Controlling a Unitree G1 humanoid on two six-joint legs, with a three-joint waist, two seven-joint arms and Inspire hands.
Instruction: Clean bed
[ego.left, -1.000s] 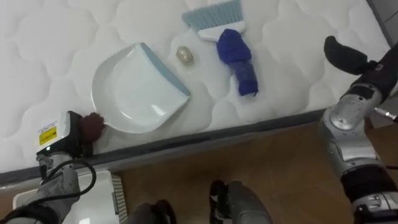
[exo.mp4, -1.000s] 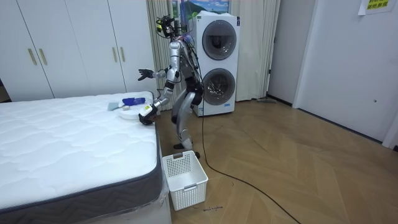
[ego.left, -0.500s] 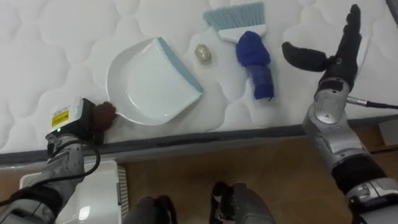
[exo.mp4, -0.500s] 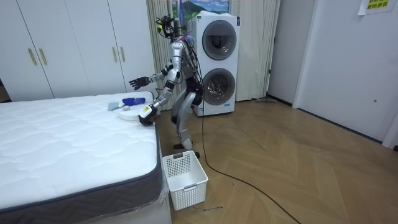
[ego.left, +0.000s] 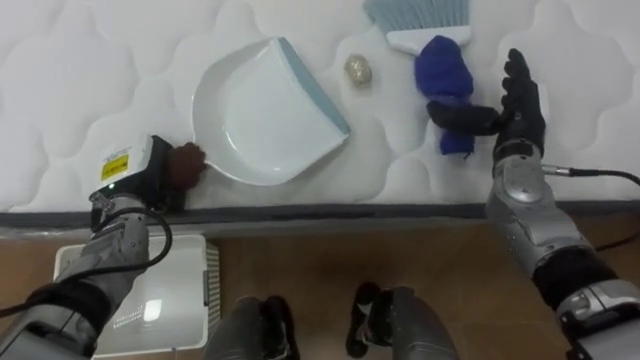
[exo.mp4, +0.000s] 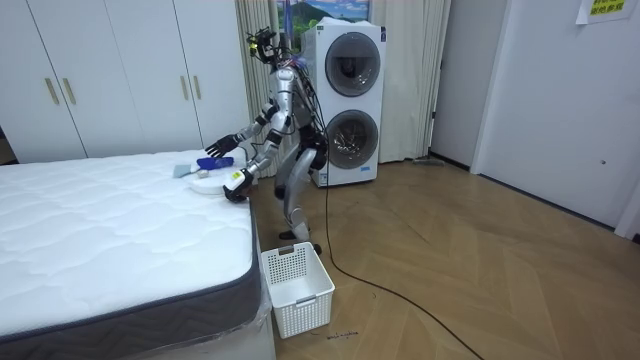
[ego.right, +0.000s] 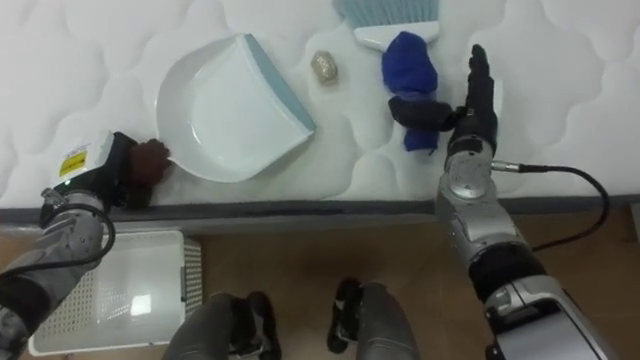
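Note:
A white dustpan (ego.left: 265, 115) with a blue lip lies on the mattress near its edge. My left hand (ego.left: 140, 180) is shut on its brown handle (ego.left: 186, 160). Just past the lip sits a small beige crumpled ball (ego.left: 358, 69). Right of it lies a brush with pale blue bristles (ego.left: 420, 14) and a dark blue handle (ego.left: 444, 72). My right hand (ego.left: 517, 105) is open beside that handle, fingers straight, its thumb reaching across the handle's near end. In the room view I stand at the bed's corner, both arms out over it.
The mattress's dark side edge (ego.left: 350, 212) runs across below the dustpan. A white slatted basket (ego.left: 150, 300) stands on the wood floor by my left foot. Stacked washing machines (exo.mp4: 345, 100) are behind me, white wardrobes (exo.mp4: 120, 70) beyond the bed.
My right hand has come in from the right and dropped beside the brush handle, thumb now over it. The left hand keeps hold of the dustpan handle. The view shifted slightly.

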